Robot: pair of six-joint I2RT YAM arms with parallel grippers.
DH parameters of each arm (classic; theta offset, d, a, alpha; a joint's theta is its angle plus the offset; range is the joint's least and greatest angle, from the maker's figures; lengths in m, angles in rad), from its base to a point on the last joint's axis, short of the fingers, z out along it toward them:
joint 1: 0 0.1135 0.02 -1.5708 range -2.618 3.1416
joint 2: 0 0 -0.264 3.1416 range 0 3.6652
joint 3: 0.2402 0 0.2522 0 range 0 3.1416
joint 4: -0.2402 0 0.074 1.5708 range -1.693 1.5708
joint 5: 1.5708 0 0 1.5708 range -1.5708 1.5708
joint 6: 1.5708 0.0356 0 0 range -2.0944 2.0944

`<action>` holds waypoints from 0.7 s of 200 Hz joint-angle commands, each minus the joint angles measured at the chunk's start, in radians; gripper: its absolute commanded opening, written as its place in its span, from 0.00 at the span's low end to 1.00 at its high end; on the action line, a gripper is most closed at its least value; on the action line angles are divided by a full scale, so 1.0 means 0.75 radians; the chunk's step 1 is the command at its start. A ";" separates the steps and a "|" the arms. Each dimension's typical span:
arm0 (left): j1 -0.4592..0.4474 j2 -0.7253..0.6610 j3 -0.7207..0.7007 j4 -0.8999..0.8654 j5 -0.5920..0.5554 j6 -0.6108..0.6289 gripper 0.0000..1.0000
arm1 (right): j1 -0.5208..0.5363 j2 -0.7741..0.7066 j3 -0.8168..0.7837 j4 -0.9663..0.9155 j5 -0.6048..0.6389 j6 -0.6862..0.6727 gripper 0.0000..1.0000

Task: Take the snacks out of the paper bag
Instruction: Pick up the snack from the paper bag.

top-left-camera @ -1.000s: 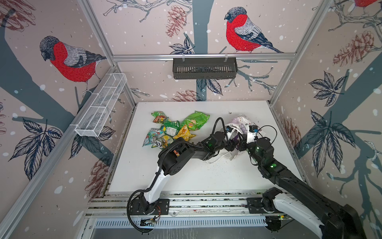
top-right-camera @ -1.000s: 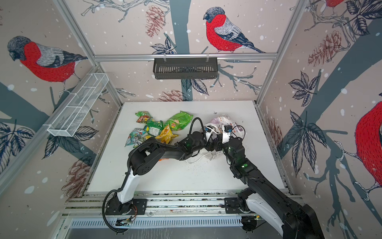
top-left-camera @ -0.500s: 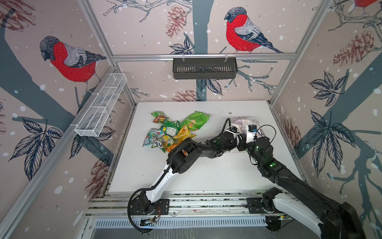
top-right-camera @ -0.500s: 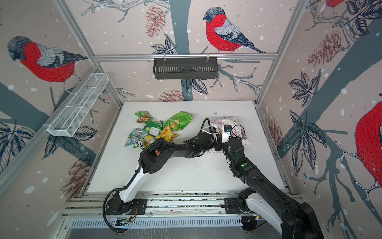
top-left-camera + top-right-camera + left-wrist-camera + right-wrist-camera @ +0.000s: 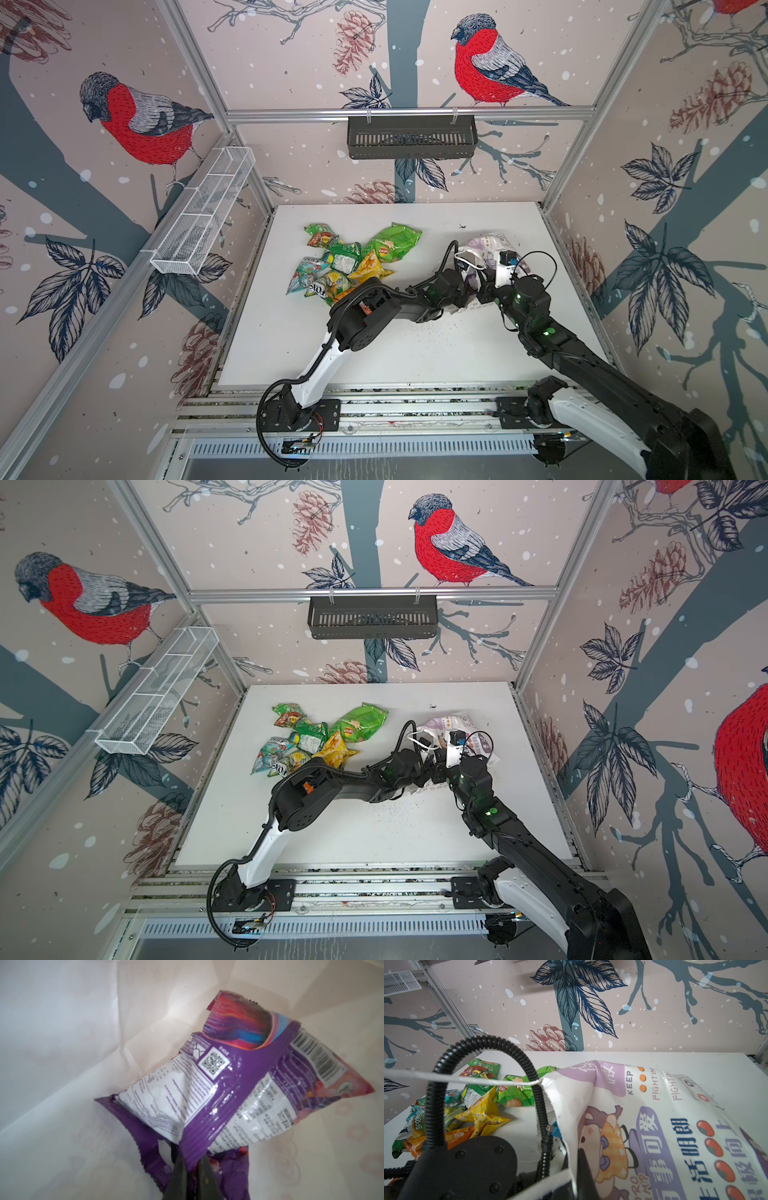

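In both top views the paper bag (image 5: 488, 245) lies on its side on the table (image 5: 415, 353), with a heap of snacks (image 5: 353, 262) near its mouth. Both arms meet at the mouth, and their jaws are hidden there.

Left wrist view: inside the bag, the left gripper (image 5: 191, 1160) is clamped on the crimped end of a purple packet (image 5: 239, 1088). It is a thin bite, so I judge a slow, straight pull through the mouth safest. A QR code and barcode show; the small print is too blurred to read.

Right wrist view: the right gripper (image 5: 580, 1159) is pinched shut on the bag's rim, lifting the mouth, and it should hold firm. The bag reads "KEEP" and "FIGHTING" beside Chinese characters, and a green packet (image 5: 418, 1124) outside the bag reads "SPRING".
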 commanded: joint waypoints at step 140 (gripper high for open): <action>0.008 -0.309 -0.348 0.300 0.017 -0.003 0.00 | -0.005 -0.019 0.000 0.047 0.095 0.014 0.00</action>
